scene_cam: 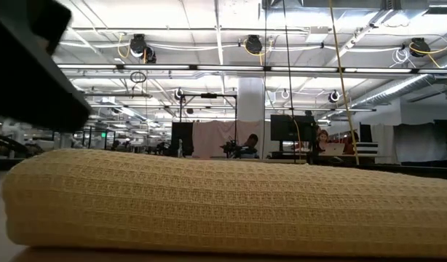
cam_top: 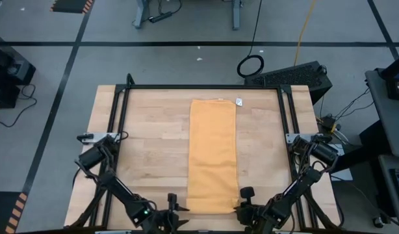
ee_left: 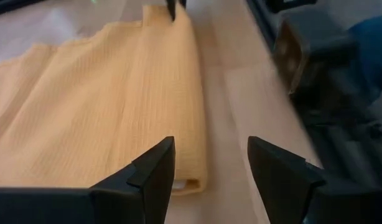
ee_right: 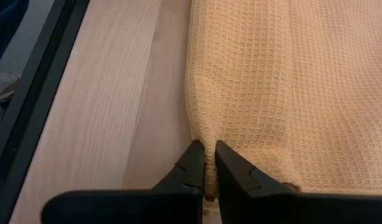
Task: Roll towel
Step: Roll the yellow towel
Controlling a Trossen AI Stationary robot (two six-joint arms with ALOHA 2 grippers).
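Rolling not begun: mustard-yellow waffle-weave towel (cam_top: pixel 212 156) flat in a folded strip on wooden counter (cam_top: pixel 147 149), right gripper (ee_right: pixel 208 163) fingers pinching its near corner, left gripper (ee_left: pixel 209 163) fingers wide, empty.

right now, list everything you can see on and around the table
towel: one, mustard yellow, folded into a long strip down the table's middle
tag: one, white, at the towel's far right corner
table: one, light wood, black frame around it
box: one, black, on the floor beyond the table's far right corner
left end effector: one, dark, open, at the towel's near left corner
right end effector: one, dark, shut on the towel's near right corner
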